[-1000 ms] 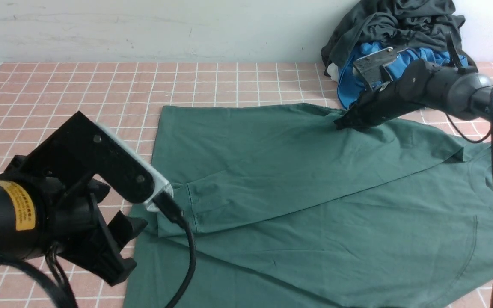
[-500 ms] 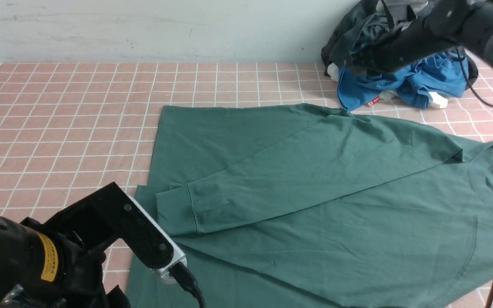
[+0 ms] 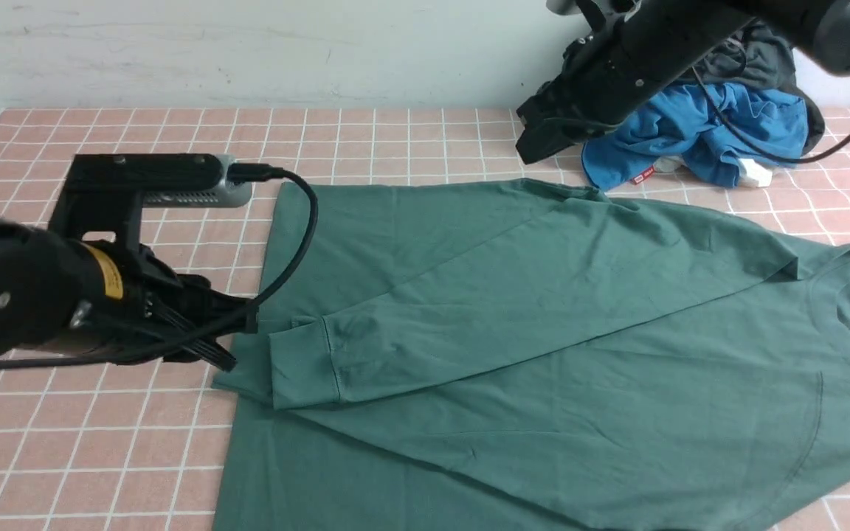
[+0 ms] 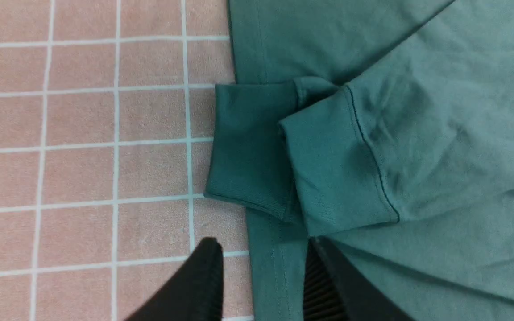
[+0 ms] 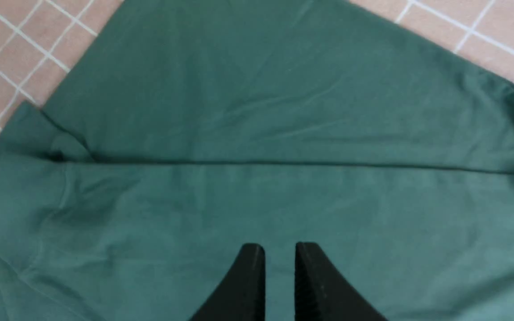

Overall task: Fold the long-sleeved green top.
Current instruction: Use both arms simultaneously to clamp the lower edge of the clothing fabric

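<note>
The green long-sleeved top (image 3: 543,317) lies flat on the pink tiled surface, one sleeve folded across the body with its ribbed cuff (image 3: 299,365) near the left hem. My left gripper (image 3: 229,335) hangs raised at the top's left edge beside that cuff. In the left wrist view the left gripper (image 4: 263,249) is open, and the hem edge (image 4: 279,267) lies between its fingers, below two overlapping cuffs (image 4: 328,178). My right gripper (image 3: 532,144) hangs raised over the top's far edge. In the right wrist view the right gripper (image 5: 279,249) is narrowly open and empty above the cloth.
A blue garment (image 3: 698,136) and a dark grey garment (image 3: 764,63) are piled at the back right against the white wall (image 3: 248,51). The right arm's cable (image 3: 786,155) hangs over that pile. Pink tiles (image 3: 100,442) stretch left of the top.
My left arm swung from the front edge to the cuff, and its jaws narrowed. My right gripper left the top's far shoulder, rose, moved left and opened slightly.
</note>
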